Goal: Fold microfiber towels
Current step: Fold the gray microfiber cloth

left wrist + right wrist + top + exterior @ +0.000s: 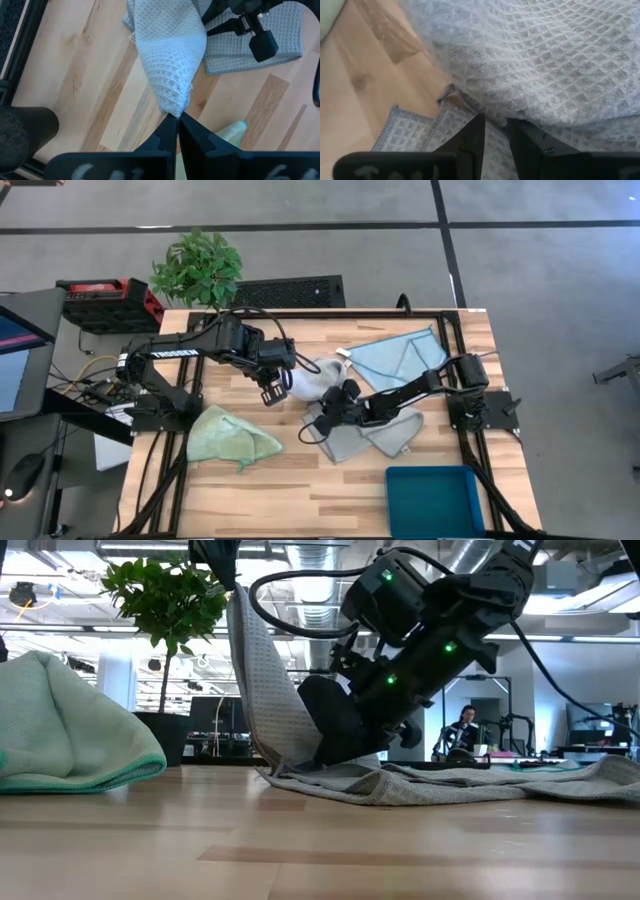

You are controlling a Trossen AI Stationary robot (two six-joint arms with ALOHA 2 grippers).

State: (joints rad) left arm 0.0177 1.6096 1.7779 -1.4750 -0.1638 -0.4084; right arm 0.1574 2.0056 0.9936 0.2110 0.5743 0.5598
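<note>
My left gripper (272, 390) is shut on a grey towel (312, 378) and holds one corner up over the table's middle. The rest of the towel slopes down to the table (265, 690). My right gripper (332, 406) is low on the table, where the raised cloth meets the flat grey cloth (385, 435) under it. Its fingers (477, 125) are nearly closed with cloth between them. A light blue towel (400, 355) lies spread at the far right. A light green towel (230, 435) lies crumpled at the near left. My left gripper pinches the grey towel's corner (175, 111) between its two fingertips. The corner is lifted clear, and the cloth runs from it in a taut narrow sheet down to the table. My right gripper has a fold of grey cloth (495, 119) between its part-open fingertips, slanting down from the table's right side. The cloth there lies on the table (335, 755). One layer or several, I cannot tell.
A teal bin (435, 500) stands at the near right corner. A potted plant (197, 268) stands past the far edge on the left. Bare wood lies between the green towel and the bin.
</note>
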